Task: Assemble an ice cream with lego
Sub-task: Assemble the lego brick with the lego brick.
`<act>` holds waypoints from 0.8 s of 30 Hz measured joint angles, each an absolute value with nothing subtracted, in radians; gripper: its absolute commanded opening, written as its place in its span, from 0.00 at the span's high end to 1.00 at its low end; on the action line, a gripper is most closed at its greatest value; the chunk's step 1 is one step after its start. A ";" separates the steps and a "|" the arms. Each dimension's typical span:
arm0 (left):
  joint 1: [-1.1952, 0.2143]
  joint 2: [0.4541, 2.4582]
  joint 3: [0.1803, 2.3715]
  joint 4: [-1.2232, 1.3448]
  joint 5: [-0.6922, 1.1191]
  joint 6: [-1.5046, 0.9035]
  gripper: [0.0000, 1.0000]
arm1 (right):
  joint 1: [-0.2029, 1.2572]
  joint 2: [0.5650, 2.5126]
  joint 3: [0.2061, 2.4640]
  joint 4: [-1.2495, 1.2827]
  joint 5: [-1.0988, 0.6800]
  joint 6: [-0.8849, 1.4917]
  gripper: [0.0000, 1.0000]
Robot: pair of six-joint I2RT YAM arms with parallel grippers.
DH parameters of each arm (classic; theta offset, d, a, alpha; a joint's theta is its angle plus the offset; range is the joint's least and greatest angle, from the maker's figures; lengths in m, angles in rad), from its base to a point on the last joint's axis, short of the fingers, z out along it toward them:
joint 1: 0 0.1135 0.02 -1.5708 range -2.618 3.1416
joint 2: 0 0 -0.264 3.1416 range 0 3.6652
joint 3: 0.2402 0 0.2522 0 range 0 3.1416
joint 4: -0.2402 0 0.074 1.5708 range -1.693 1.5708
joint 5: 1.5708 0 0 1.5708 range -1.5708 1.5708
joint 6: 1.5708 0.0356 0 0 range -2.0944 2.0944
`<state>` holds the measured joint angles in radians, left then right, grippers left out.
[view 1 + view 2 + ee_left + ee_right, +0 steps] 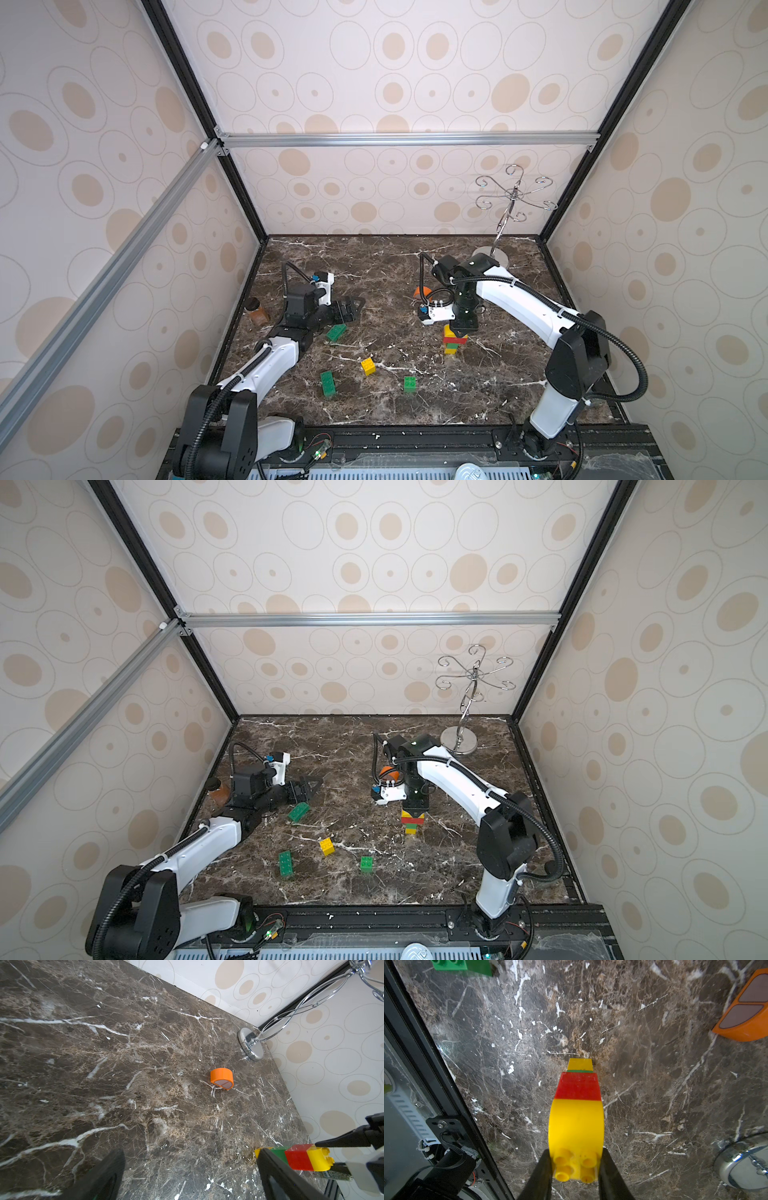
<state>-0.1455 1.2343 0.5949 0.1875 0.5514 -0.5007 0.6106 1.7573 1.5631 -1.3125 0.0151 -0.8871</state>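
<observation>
Dark marble tabletop, oval-patterned cream walls, aluminium frame rails.

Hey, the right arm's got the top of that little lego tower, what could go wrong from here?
The right tool is shut on the yellow dome topping the tower, which stands on one small yellow brick; sideways drag on release could tip it. The orange dome lies on its side near the right arm: it may get knocked, and likely needs turning before stacking.
</observation>
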 measured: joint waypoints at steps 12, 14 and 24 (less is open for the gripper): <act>-0.141 1.234 0.595 0.187 0.551 -0.501 0.00 | 0.609 1.763 1.565 -1.314 0.010 -0.887 0.60; -0.140 1.234 0.595 0.187 0.551 -0.501 0.00 | 0.609 1.775 1.563 -1.312 0.004 -0.886 0.59; -0.136 1.234 0.595 0.187 0.551 -0.501 0.00 | 0.609 1.784 1.559 -1.304 -0.004 -0.879 0.50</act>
